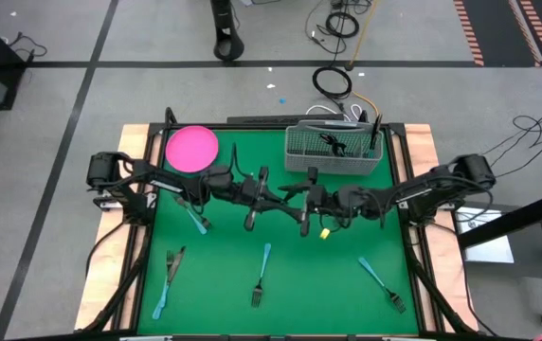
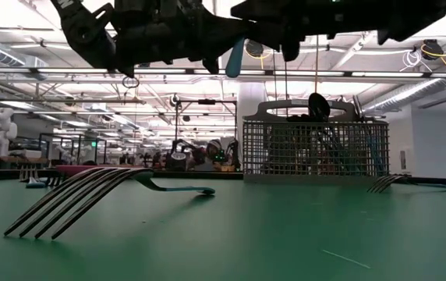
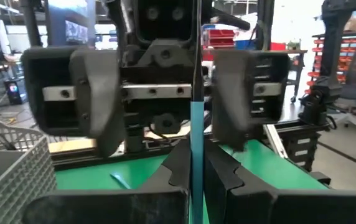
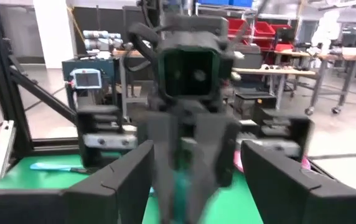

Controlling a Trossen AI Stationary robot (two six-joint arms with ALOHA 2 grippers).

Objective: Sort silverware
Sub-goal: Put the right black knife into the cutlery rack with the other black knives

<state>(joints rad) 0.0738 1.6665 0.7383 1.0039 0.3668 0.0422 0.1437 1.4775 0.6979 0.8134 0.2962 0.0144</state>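
My left gripper (image 1: 279,196) is level above the middle of the green table and shut on one piece of silverware (image 3: 196,124), which has a light blue handle and a dark upper end. My right gripper (image 1: 296,196) faces it, open. Its fingers (image 4: 122,180) stand on either side of the left gripper (image 4: 190,168) and, as far as I can see, touch nothing. More silverware lies flat on the mat: one piece at the left (image 1: 195,218), two near the front left (image 1: 169,270), a fork at the front middle (image 1: 261,277) and one at the front right (image 1: 382,282). My left gripper pinches the piece's blue handle (image 3: 196,155) between its two fingers. They come in level from the table's left and lie across the handle. The piece stands about upright and is lifted clear. Its dark end (image 3: 198,37) points up and its handle tip (image 2: 235,58) hangs below the fingers.
A gray wire basket (image 1: 333,152) with dark utensils in it stands at the far edge, right of the middle. A round pink plate (image 1: 192,149) lies at the far left. A small yellow piece (image 1: 326,232) is attached to the right arm. A fork (image 2: 90,195) lies close to the low camera.
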